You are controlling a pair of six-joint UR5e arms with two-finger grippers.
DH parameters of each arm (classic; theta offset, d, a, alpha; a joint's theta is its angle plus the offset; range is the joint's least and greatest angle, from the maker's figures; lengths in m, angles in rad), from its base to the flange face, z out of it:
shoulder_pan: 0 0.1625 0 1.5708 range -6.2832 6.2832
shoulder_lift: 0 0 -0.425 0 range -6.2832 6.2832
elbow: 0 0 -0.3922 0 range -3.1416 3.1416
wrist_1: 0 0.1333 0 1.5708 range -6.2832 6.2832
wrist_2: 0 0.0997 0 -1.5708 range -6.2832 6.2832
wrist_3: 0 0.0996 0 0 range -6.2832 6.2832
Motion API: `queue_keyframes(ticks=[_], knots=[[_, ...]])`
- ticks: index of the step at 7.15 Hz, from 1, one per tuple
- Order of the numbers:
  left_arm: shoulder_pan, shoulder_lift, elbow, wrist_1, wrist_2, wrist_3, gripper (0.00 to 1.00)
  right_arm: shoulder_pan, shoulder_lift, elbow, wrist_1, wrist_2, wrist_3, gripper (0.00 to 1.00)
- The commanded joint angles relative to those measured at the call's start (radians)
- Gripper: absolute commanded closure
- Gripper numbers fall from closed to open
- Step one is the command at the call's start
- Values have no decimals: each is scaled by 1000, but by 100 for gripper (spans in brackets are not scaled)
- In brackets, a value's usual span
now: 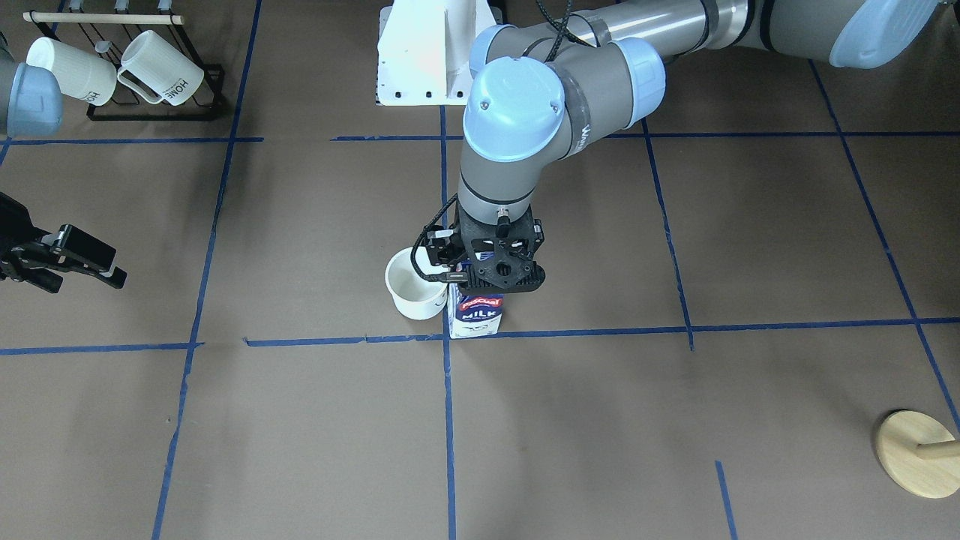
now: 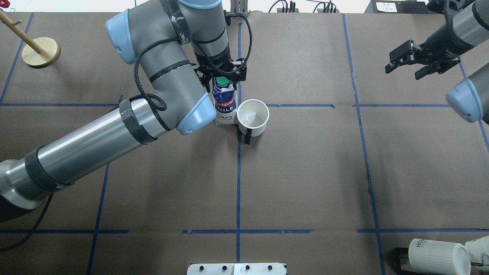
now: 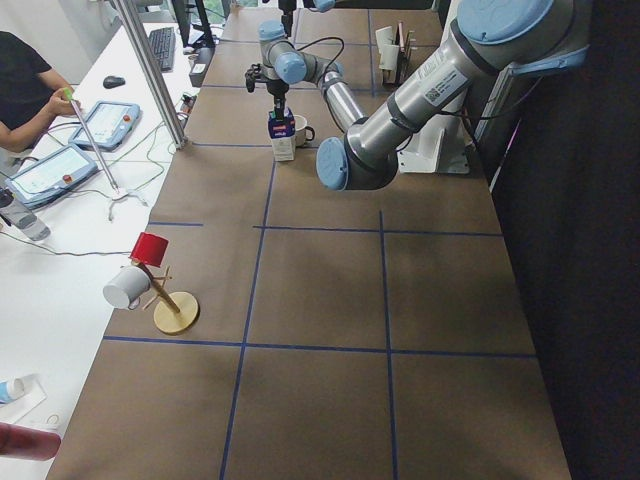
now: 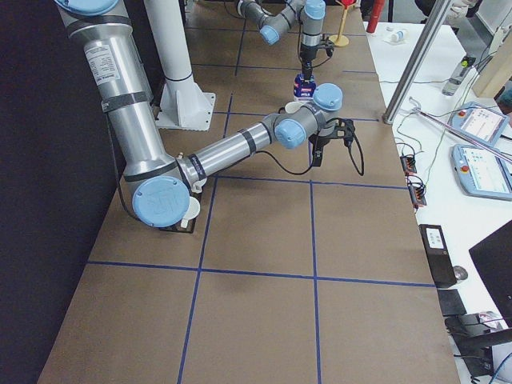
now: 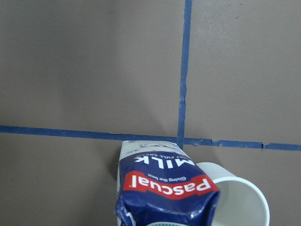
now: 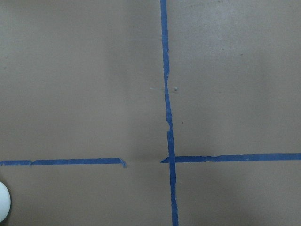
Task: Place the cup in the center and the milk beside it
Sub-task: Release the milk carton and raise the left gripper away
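Observation:
The milk (image 2: pixel 224 103) is a blue and white carton with a green cap. It stands upright just left of the middle tape line, at the center crossing (image 2: pixel 238 105). The cup (image 2: pixel 253 114) is a smooth white mug with a black handle, and it stands touching the carton's right side; its face drawing does not show. My left gripper (image 2: pixel 223 74) points straight down, opening over the milk's gable top. In the front view the milk (image 1: pixel 476 315) and cup (image 1: pixel 415 283) sit under that gripper (image 1: pixel 499 259). My right gripper (image 2: pixel 405 65) is open and empty, far to the right.
Two ribbed "HOME" mugs (image 1: pixel 157 67) hang on a black rack at the robot's near right corner. A wooden stand (image 2: pixel 40 51) sits at the far left. The white robot base (image 1: pixel 435 52) is behind the center. Operators' desks line the far side.

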Motion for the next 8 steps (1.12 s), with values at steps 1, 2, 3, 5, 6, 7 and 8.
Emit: queue_keyframes(ticks=[1, 2, 3, 5, 6, 7, 8], knots=[[-40, 7, -87, 11, -2, 3, 0, 13, 0, -1, -5, 9, -3, 0], [-84, 58, -199, 14, -4, 5, 0, 52, 0, -3, -9, 14, -4, 0], [-144, 133, -312, 14, -4, 23, 0, 90, -3, -4, -14, 20, -36, 0], [-236, 317, -465, 46, -9, 228, 0, 188, -40, -17, -49, 42, -192, 0], [-319, 382, -491, 95, -31, 402, 0, 257, -40, -17, -154, 42, -351, 0], [-398, 459, -485, 116, -109, 557, 0, 317, -38, -18, -263, 37, -522, 0], [-501, 573, -459, 109, -165, 732, 0, 366, -37, -21, -346, 28, -673, 0]])
